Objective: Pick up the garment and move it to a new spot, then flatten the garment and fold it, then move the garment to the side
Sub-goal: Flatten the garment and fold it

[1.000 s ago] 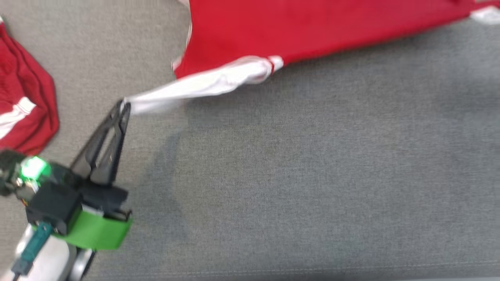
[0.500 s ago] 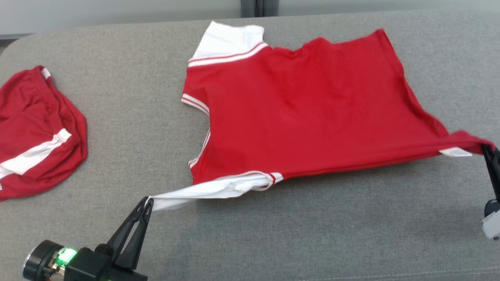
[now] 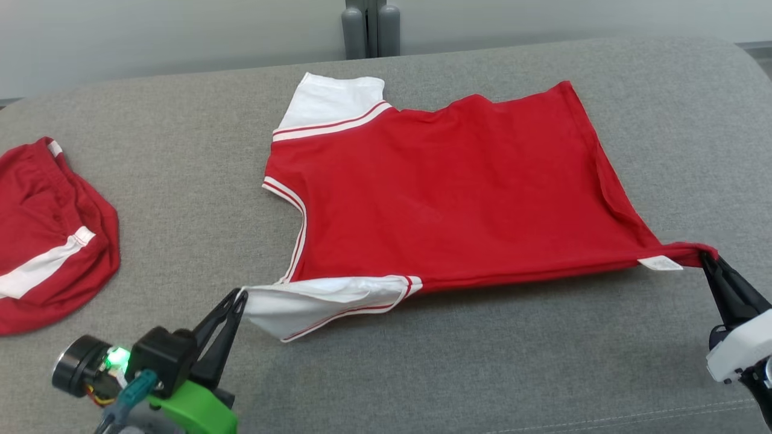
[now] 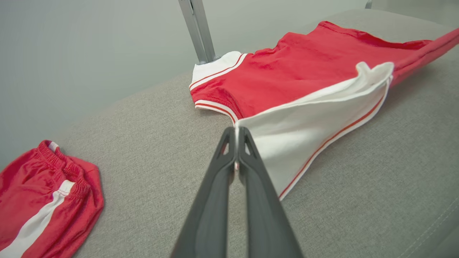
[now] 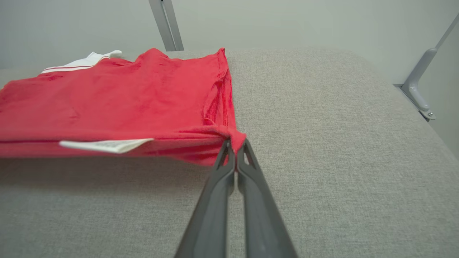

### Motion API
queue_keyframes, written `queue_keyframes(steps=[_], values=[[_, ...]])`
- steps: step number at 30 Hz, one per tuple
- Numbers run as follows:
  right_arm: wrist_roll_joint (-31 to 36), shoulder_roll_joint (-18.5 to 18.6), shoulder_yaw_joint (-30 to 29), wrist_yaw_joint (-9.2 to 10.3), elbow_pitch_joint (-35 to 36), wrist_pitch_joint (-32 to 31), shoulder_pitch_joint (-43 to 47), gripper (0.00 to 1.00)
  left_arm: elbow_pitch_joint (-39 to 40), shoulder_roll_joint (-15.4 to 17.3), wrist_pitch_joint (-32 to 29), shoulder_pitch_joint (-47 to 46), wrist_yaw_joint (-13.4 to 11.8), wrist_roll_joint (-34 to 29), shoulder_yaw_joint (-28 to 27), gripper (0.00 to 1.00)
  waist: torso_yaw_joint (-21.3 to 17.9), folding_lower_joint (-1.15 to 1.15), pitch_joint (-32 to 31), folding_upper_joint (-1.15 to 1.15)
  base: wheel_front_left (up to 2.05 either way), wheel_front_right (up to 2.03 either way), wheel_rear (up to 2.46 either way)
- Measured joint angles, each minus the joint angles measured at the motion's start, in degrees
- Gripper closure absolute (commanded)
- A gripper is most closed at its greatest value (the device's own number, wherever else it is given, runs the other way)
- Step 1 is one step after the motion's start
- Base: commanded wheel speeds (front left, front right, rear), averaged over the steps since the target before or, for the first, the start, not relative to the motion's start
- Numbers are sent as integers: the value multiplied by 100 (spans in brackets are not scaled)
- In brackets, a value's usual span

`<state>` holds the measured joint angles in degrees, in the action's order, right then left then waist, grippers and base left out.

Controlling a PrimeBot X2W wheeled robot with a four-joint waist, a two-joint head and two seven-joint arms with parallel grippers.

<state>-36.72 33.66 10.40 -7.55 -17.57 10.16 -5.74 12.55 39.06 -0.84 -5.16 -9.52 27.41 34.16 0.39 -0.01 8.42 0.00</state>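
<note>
Two dark grippers hold a red fabric T-shirt with white sleeves (image 3: 446, 193), its near edge lifted and its far part lying on a grey upholstered surface (image 3: 482, 361). The left gripper (image 3: 240, 296) pinches the near sleeve's edge; the right gripper (image 3: 705, 259) pinches the near hem corner. Red white-striped shorts (image 3: 42, 241) lie far left.

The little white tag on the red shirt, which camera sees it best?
The right wrist view: the tag is big and close, at the edge of the shirt. The head view shows it tiny beside the right gripper. The left wrist view faces the white sleeve.
</note>
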Motion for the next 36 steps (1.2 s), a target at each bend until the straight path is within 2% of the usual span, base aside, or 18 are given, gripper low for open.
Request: queue_keyframes(steps=[10, 18, 19, 20, 21, 22, 25, 31, 36], values=[[191, -57, 533, 1, -976, 1, -1355, 100, -1327, -605, -172, -1627, 856, -142, 399, 100, 139, 0, 585, 0, 0, 0, 0], [266, -107, 962, 1, -1539, 114, -2229, 100, -2329, -943, 89, -2451, 1083, -458, 558, 100, 225, 0, 1081, 0, 0, 0, 0], [250, -127, 1003, 1, -1602, 148, -2304, 86, -2428, -989, 151, -2497, 1098, -466, 555, 79, 232, 0, 1135, 0, 0, 0, 0], [210, -146, 1043, 1, -1650, 186, -2357, 67, -2497, -1045, 222, -2519, 1096, -464, 543, 15, 239, 0, 1185, 0, 0, 0, 0], [151, -165, 1048, 1, -1694, 226, -2393, 15, -2539, -1095, 288, -2519, 1061, -452, 526, 0, 246, 0, 1227, 0, 0, 0, 0], [112, -165, 1036, 0, -1714, 278, -2404, 0, -2543, -1139, 342, -2509, 1026, -390, 490, 0, 252, 1, 1253, 0, 0, 0, 0], [108, -84, 948, 1, -1752, 405, -2407, 0, -2360, -1241, 532, -2308, 882, -135, 312, 0, 274, 0, 1274, 0, 0, 0, 0], [110, 38, 382, 1, -1454, 483, -1984, 0, -1639, -1322, 492, -946, 646, 649, 224, 0, 262, 0, 1077, 0, 0, 0, 0], [226, -103, -73, 1, -1087, 488, -1529, 0, -1502, -1444, 401, -299, 572, 1129, 265, 0, 231, 1, 891, 0, 0, 0, 0]])
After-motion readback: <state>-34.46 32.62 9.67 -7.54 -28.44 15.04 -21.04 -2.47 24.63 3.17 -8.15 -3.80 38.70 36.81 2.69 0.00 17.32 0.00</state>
